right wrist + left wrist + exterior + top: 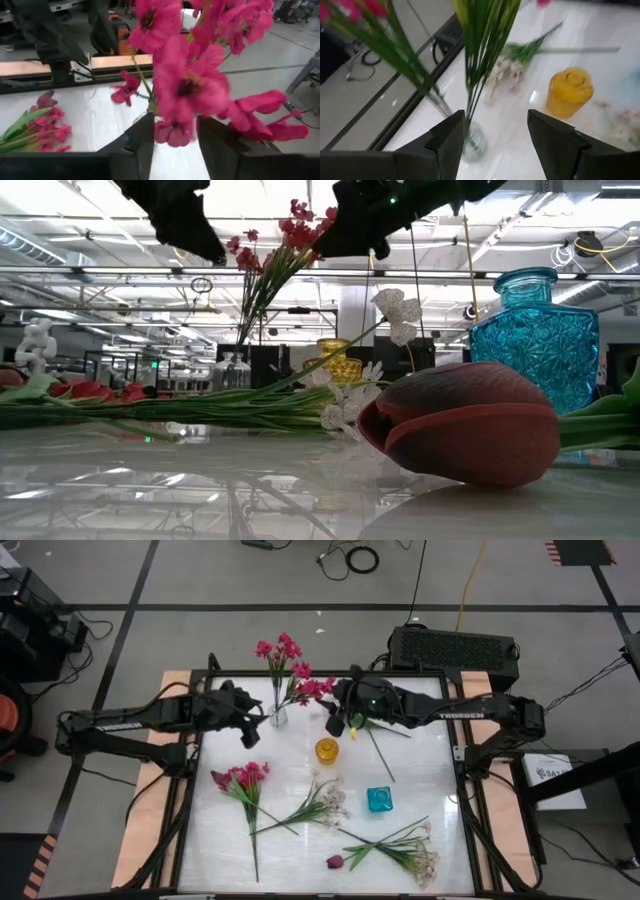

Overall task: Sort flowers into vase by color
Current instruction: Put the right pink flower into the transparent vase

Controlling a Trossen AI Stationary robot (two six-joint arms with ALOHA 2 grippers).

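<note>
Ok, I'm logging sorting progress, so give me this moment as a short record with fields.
clear vase: holds magenta sprigs
yellow vase: empty
teal vase: empty
lying loose: magenta bunch, white sprigs, maroon tulip
left end effector: open, just beside the clear vase
right end effector: open, at the vase's magenta blossoms
</note>
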